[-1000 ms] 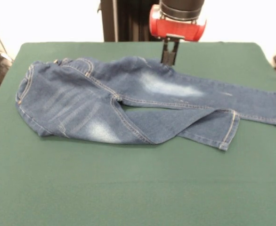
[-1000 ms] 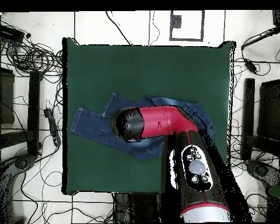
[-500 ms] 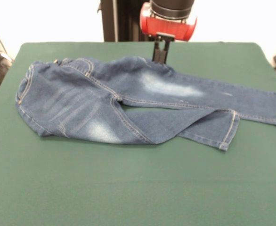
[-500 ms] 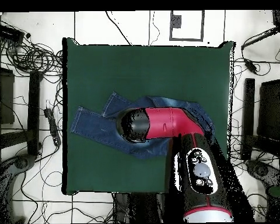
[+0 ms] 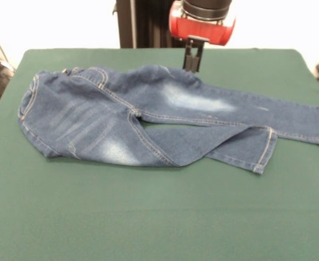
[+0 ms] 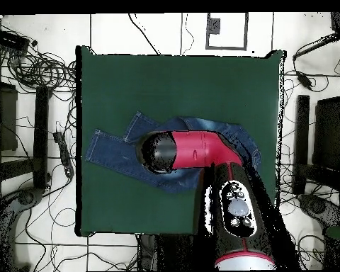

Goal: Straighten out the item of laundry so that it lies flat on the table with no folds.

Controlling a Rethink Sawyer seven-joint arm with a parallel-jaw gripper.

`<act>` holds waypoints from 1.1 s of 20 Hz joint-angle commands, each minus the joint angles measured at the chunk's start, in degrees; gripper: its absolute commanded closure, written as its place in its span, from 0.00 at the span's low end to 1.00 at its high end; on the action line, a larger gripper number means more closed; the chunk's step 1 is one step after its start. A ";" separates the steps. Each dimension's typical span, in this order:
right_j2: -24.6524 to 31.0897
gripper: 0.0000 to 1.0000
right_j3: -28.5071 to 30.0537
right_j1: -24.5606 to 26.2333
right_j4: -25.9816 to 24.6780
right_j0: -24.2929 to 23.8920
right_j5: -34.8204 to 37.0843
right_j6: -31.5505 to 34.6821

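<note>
Front view shows the pincer (image 5: 192, 61) hanging from the red and black arm (image 5: 202, 22) just above the far edge of the jeans (image 5: 148, 117), near a whitish faded patch on the upper leg. Its dark fingers stand close together with nothing between them. The jeans lie across the middle of the green table (image 5: 148, 217), waistband to the picture's left, legs running right. One leg stretches out long; the other is shorter and crosses under it with its cuff turned. In the overhead view the arm (image 6: 194, 150) covers much of the jeans (image 6: 109, 150).
</note>
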 commanded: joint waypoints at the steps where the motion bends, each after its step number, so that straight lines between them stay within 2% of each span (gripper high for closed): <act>1: 0.27 1.00 -0.90 4.43 3.29 1.69 -0.33 10.59; 6: -0.12 1.00 -5.05 7.42 2.54 1.86 0.83 8.75; 13: 0.04 1.00 -8.04 13.97 1.50 1.77 -6.00 8.34; 22: -0.34 1.00 -10.01 17.70 2.79 2.56 -9.18 9.80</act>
